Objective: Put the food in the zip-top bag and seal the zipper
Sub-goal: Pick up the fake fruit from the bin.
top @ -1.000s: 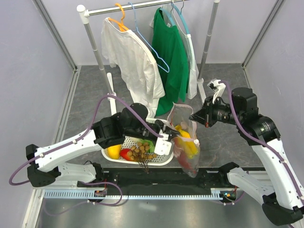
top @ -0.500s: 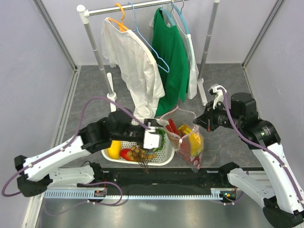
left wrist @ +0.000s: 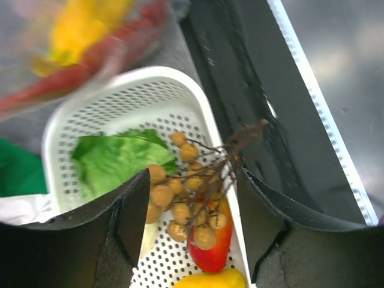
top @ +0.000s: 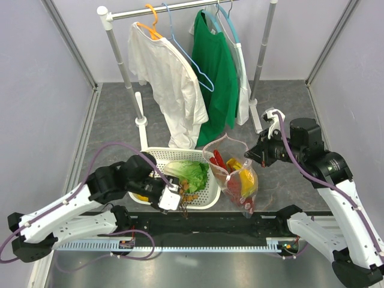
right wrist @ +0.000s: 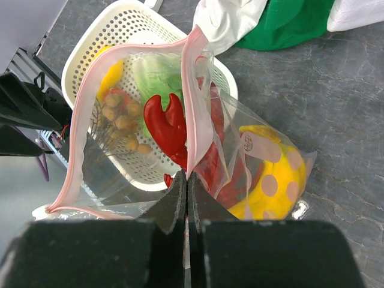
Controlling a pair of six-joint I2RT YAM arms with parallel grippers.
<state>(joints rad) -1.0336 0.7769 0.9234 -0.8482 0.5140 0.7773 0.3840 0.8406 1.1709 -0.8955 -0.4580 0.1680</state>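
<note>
The clear zip-top bag (top: 235,180) hangs just right of the white basket (top: 207,157). My right gripper (top: 252,153) is shut on its pink zipper (right wrist: 192,90), pinching the strip (right wrist: 187,177) so the mouth gapes. In the bag lie a red lobster (right wrist: 167,128) and a yellow banana (right wrist: 271,191). My left gripper (left wrist: 195,223) is open above the basket's front edge (left wrist: 201,105), with the brown longan bunch (left wrist: 185,191) between its fingers (left wrist: 129,219) but below them, ungripped. Under the longans lie a red-yellow mango (left wrist: 211,251) and a yellow lemon (left wrist: 210,281). Green lettuce (left wrist: 113,159) fills the basket's middle.
A clothes rack stands behind the basket with a white shirt (top: 165,78) and a green shirt (top: 216,72) hanging low. Its post (top: 140,117) rises by the basket's back left corner. A black rail (top: 204,225) runs along the table's front edge.
My left gripper has opened and drawn back from the bag's mouth, leftward to the basket's front. The right gripper has sunk a little with the bag, which now rests lower.
</note>
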